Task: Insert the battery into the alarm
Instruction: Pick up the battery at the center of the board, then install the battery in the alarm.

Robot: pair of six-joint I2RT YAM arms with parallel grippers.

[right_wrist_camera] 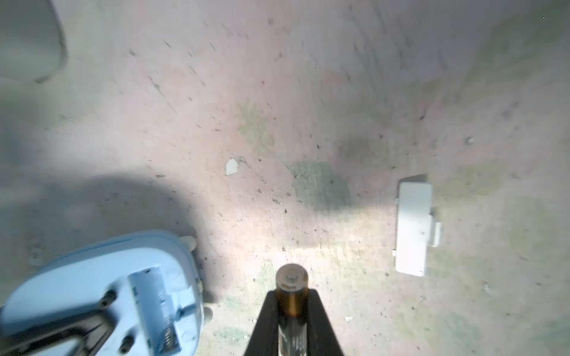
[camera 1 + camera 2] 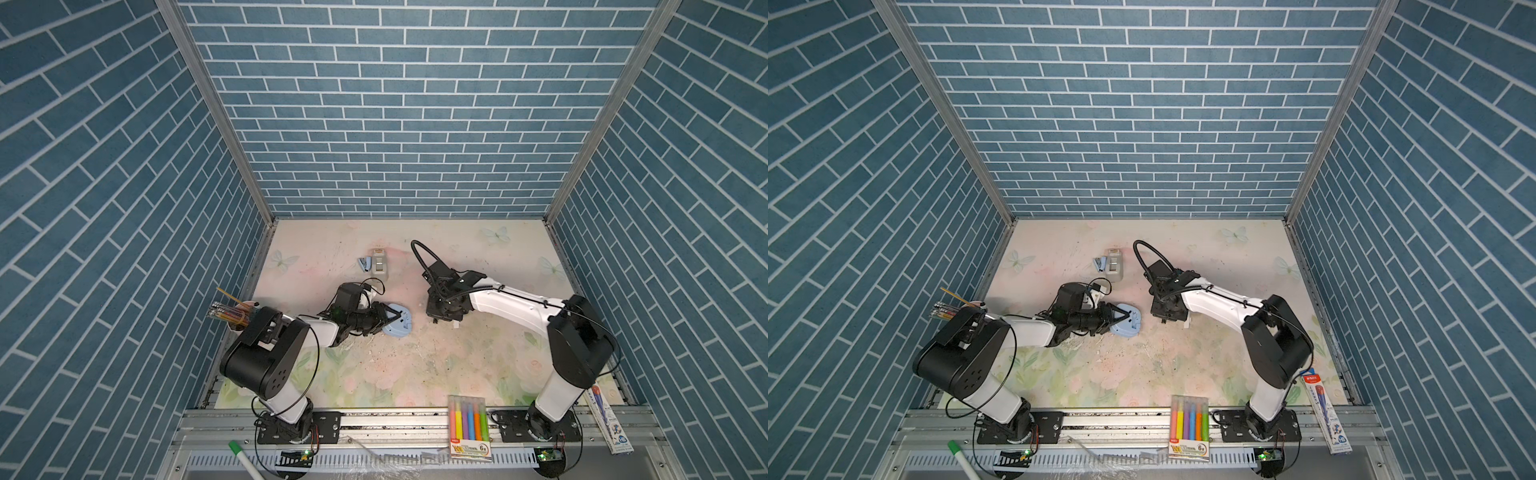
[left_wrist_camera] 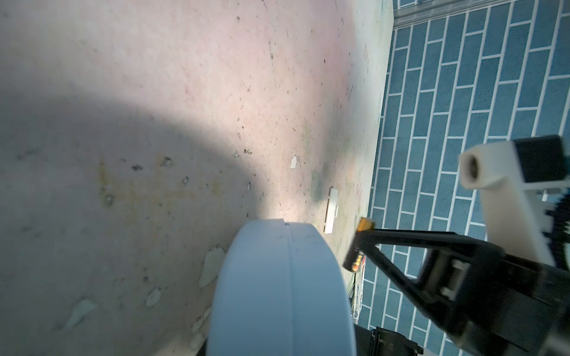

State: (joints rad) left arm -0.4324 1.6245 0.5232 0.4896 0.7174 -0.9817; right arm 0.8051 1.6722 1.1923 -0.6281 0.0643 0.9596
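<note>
The alarm [image 2: 398, 325] is a light-blue clock near the table's middle, and my left gripper [image 2: 395, 319] is shut on its edge. In the right wrist view the alarm [image 1: 101, 277] shows its back, with the open battery slot [image 1: 154, 302] empty. A black finger [image 1: 61, 329] of the left gripper lies across that back. My right gripper [image 1: 291, 308] is shut on the battery [image 1: 291, 292], whose copper end sticks out past the fingertips and points sideways. In the left wrist view the battery [image 3: 359, 243] hangs just beside the alarm's rim [image 3: 283, 292], apart from it.
A white battery cover [image 1: 413, 228] lies on the mat to the right of the battery. A grey boxy device [image 2: 380, 266] and a small blue stapler [image 2: 364, 264] sit further back. A pencil cup [image 2: 237, 316] stands at the left edge. A marker pack [image 2: 468, 424] and a pen box [image 2: 611, 419] lie on the front rail.
</note>
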